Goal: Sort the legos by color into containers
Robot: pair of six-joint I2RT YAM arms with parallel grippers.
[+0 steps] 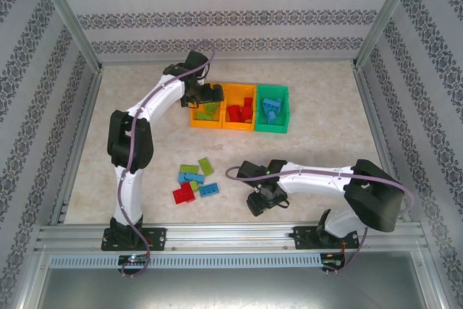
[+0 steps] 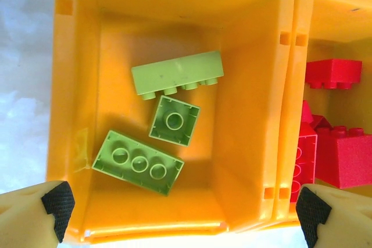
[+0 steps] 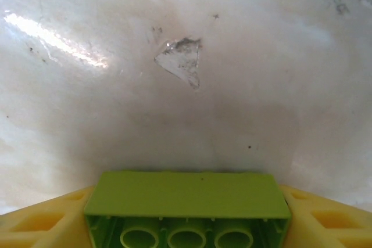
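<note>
My left gripper (image 2: pixel 183 210) hangs open over the left orange container (image 2: pixel 244 114), nothing between its black pads (image 2: pixel 55 204). Three lime green legos (image 2: pixel 138 162) lie in that container. Red legos (image 2: pixel 343 155) sit in the middle orange container (image 1: pixel 239 127) and blue legos (image 1: pixel 271 110) in the green container (image 1: pixel 271 131). Low over the table at the front, my right gripper (image 3: pixel 186 225) is shut on a lime green lego (image 3: pixel 186 196), its yellow fingers (image 3: pixel 35 222) against both ends. Loose legos in green (image 1: pixel 206 166), blue (image 1: pixel 210 189) and red (image 1: pixel 184 193) lie left of the right gripper (image 1: pixel 260 200).
The three containers stand joined in a row at the back middle of the pale marbled table (image 1: pixel 325 142). Metal frame rails (image 1: pixel 72 150) and patterned walls border the table on all sides. A small chip (image 3: pixel 181 62) marks the table surface ahead of the right gripper.
</note>
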